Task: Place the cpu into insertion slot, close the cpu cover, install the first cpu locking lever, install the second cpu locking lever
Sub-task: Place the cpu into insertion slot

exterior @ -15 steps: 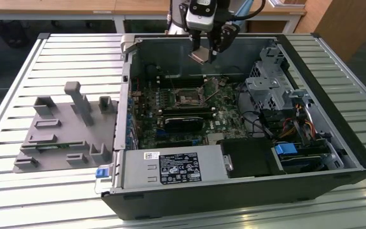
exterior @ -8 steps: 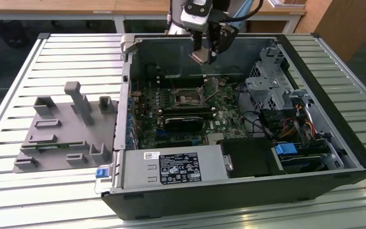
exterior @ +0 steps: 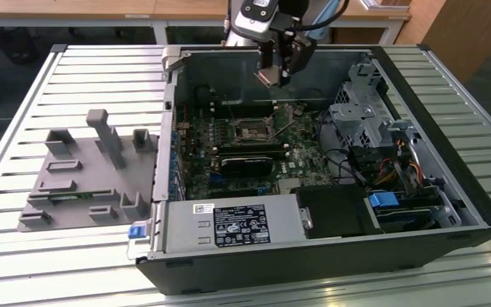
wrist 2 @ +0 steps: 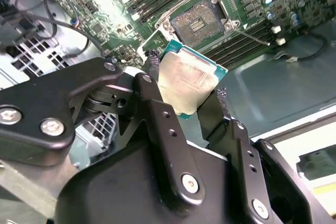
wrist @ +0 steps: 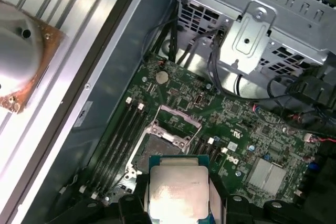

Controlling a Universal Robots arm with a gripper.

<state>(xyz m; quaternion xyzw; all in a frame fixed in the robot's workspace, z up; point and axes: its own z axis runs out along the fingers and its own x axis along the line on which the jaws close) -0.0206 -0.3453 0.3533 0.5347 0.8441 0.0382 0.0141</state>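
Above the open computer case point(exterior: 331, 265): gripper point(exterior: 277, 78), clamped on the cpu point(wrist 2: 188, 80) by two opposite edges. Insertion slot point(wrist 2: 198, 20): uncovered, well apart beneath the chip. My judgement: I square the chip's corners to the socket, keep it level, and lower without pressing.

No text was readable anywhere. Black label point(exterior: 241, 225) on power supply point(exterior: 186, 233) bore white print and symbols, too small to read. Barcode sticker point(exterior: 204, 208) beside it was illegible. Faint marking on cpu point(wrist: 178, 192) face in first wrist view was not legible. Wall sticker point(wrist: 84, 113) on case wall point(wrist: 121, 51) was unreadable. Board point(wrist: 262, 129) lettering was too fine.
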